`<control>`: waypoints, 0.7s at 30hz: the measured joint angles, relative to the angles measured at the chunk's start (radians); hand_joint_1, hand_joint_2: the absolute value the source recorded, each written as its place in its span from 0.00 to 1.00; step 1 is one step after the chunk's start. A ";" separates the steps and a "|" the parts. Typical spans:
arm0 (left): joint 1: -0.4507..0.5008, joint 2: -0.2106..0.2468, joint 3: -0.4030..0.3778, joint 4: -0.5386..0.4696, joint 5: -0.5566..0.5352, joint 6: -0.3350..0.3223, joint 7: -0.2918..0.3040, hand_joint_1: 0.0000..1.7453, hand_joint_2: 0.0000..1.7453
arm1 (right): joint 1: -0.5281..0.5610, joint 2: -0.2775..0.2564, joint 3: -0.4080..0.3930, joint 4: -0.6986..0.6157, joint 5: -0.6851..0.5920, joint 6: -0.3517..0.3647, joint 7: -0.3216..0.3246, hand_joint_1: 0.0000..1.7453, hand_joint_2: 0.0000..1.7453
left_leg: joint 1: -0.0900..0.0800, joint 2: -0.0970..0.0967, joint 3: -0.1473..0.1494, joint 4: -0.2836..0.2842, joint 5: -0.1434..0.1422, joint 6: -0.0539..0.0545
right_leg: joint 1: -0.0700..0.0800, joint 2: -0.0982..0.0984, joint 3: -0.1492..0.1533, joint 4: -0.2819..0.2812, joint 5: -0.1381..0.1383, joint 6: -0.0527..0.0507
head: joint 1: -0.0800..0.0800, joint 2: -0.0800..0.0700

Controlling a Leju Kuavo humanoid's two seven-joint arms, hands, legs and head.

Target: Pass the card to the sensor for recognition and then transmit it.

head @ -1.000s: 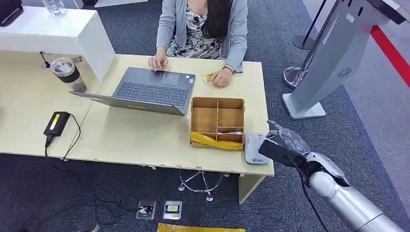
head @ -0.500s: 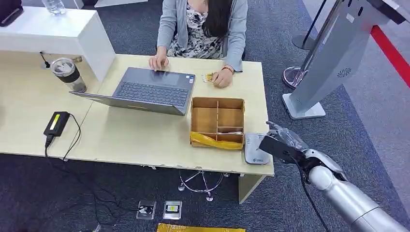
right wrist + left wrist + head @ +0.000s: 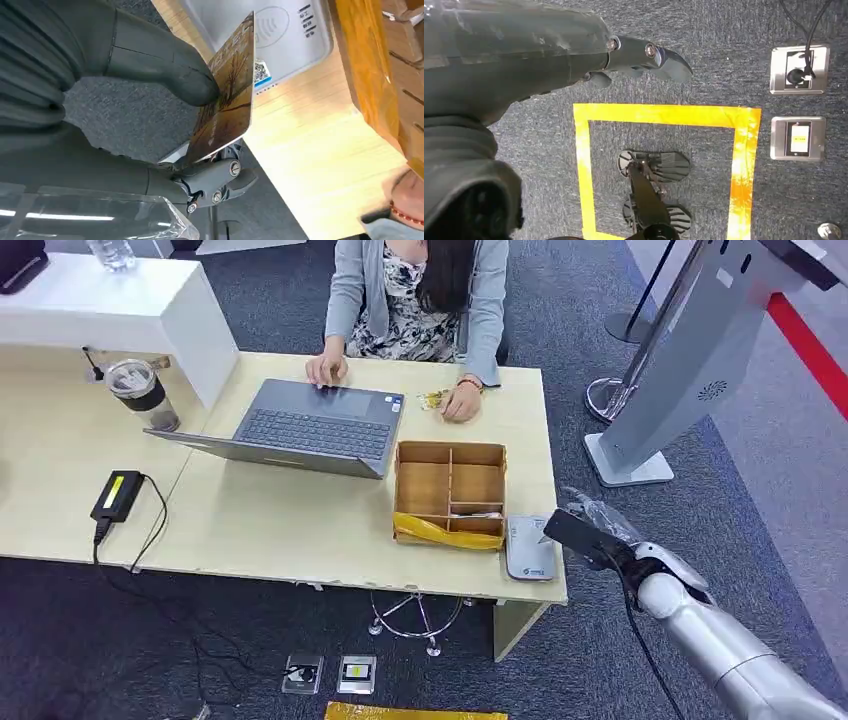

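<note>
One card [image 3: 227,90] in rt hand [image 3: 612,545], beside sensor [image 3: 528,547] edge.

- The table [image 3: 300,510] has a pale, matt wood-grain top.
- The divided box [image 3: 450,490] looks like plain brown wood.
- The sensor [image 3: 527,547] is smooth white-grey plastic.
- The card [image 3: 227,95] is glossy, with a printed face.
- The right hand [image 3: 150,65] is matt grey, the arm behind it silver metal.
- The carpet [image 3: 700,510] is rough grey cloth.
</note>
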 joint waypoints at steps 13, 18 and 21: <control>-0.001 -0.003 0.000 0.000 0.000 0.010 0.000 0.00 0.00 | 0.015 0.043 0.000 0.032 -0.005 -0.012 0.019 1.00 1.00 | 0.000 0.000 0.001 0.000 0.000 0.000 | 0.000 0.001 0.000 0.000 0.000 0.000 | 0.000 0.000; 0.000 -0.003 0.000 0.000 -0.001 0.007 0.000 0.00 0.00 | 0.030 0.053 0.000 0.032 -0.014 -0.021 0.028 1.00 1.00 | 0.000 0.001 0.002 0.000 0.000 0.000 | 0.000 0.001 0.001 0.000 0.000 0.000 | 0.000 0.000; 0.000 -0.003 0.000 0.000 0.000 0.009 0.000 0.00 0.00 | 0.033 0.056 0.000 0.032 -0.013 -0.022 0.031 1.00 1.00 | 0.000 0.001 0.002 0.000 0.000 0.000 | 0.000 0.001 0.001 0.000 0.000 0.000 | 0.000 0.000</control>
